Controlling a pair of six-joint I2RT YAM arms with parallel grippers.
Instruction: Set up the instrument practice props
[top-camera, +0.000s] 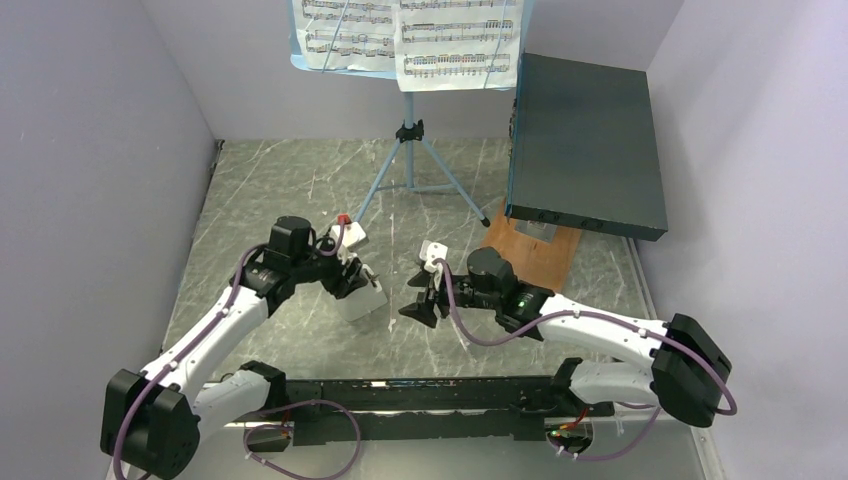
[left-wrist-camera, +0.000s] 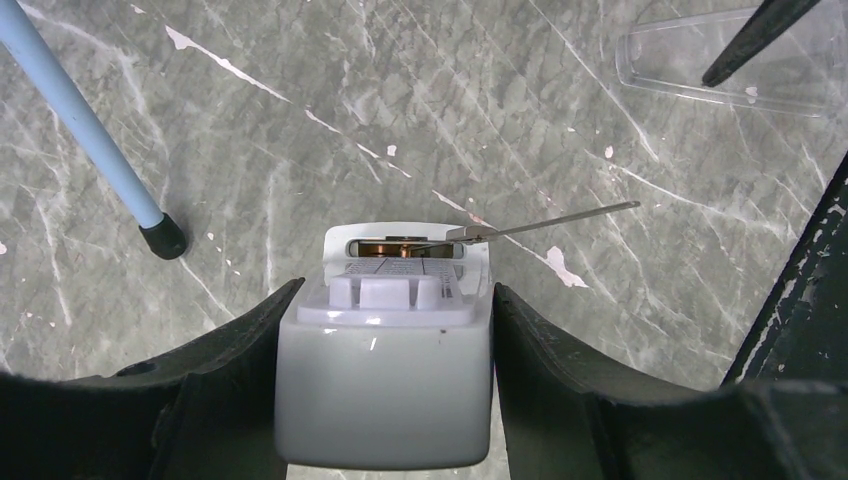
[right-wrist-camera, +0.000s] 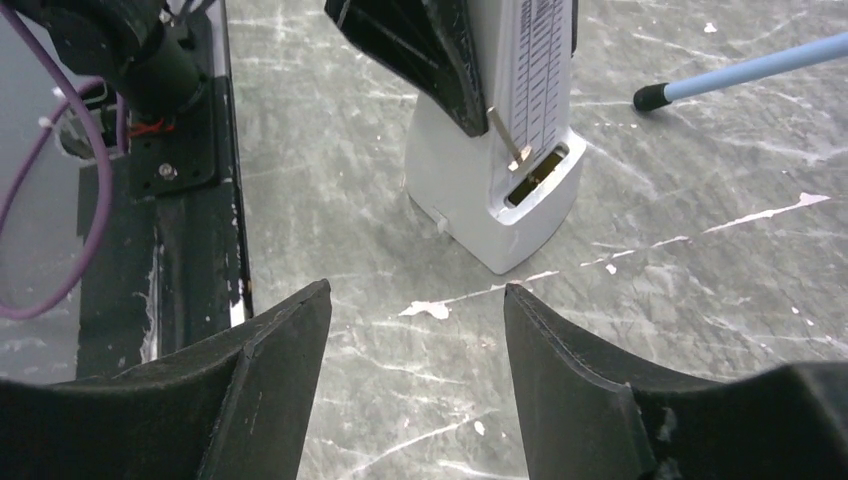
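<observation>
The light blue music stand stands at the back on its tripod legs, with white sheet-music pages on its desk. The grey-white metronome stands on the table in front of the stand. My left gripper is shut on its upper part. In the left wrist view the metronome fills the gap between the fingers of the left gripper, and its thin pendulum rod leans right. My right gripper is open and empty just right of the metronome; its fingers show wide apart in its own view.
A big dark box on a wooden board fills the back right. A clear plastic cover lies on the table near the right gripper. A stand leg's foot is close behind the metronome. The black base rail runs along the near edge.
</observation>
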